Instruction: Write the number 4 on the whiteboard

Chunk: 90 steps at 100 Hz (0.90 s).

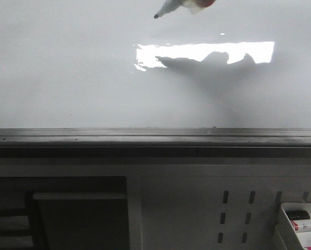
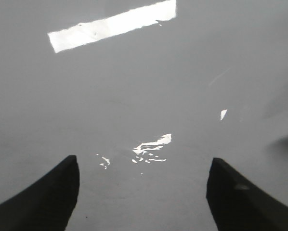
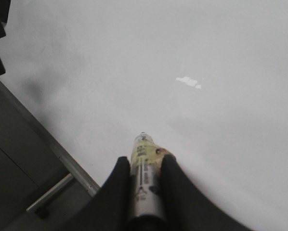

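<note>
You are looking at the whiteboard, a wide glossy white surface that is filling the upper part of the front view. A bright rectangular glare is shining on it, and the dark shadow of an arm and pen is falling across that glare. The grey metal ledge is running along the board's lower edge. No pen strokes are showing anywhere on the board in any view, so the number 4 is not yet drawn.

Your right gripper is squeezing a marker between its two dark fingers; the marker's yellowish, smudged barrel is pointing out toward the board. In the front view the marker's dark tip is hanging at the top edge of the picture, above the glare; whether it is touching the surface, you cannot tell.

Your left gripper is standing wide apart over the bare board, with nothing between its fingers.

Below the ledge, a grey perforated panel and a tray with markers are sitting at the lower right.
</note>
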Each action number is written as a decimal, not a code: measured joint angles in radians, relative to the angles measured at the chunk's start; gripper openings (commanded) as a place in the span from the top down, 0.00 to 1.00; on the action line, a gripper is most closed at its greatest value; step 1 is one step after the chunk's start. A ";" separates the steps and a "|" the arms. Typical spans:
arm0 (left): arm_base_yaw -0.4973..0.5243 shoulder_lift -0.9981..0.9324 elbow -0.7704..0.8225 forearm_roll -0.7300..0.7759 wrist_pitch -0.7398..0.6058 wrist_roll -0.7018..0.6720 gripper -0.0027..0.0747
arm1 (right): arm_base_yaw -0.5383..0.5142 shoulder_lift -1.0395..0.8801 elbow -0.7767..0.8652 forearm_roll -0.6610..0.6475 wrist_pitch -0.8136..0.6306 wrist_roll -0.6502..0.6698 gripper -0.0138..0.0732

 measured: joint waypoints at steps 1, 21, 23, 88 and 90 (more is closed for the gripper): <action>0.000 0.000 0.000 0.000 0.000 0.000 0.30 | 0.000 0.005 0.000 0.006 0.000 -0.005 0.91; 0.000 0.000 0.000 -0.006 0.006 0.000 0.30 | 0.000 0.066 0.000 0.149 -0.034 -0.146 0.91; 0.000 0.000 0.000 -0.006 0.008 0.000 0.30 | 0.000 0.071 0.000 0.159 -0.037 -0.153 0.91; 0.000 0.000 0.000 -0.006 0.009 0.000 0.30 | 0.073 0.176 0.000 0.145 -0.058 -0.192 0.90; 0.000 0.000 0.000 -0.006 0.009 0.000 0.30 | 0.075 0.176 0.000 0.140 -0.060 -0.181 0.90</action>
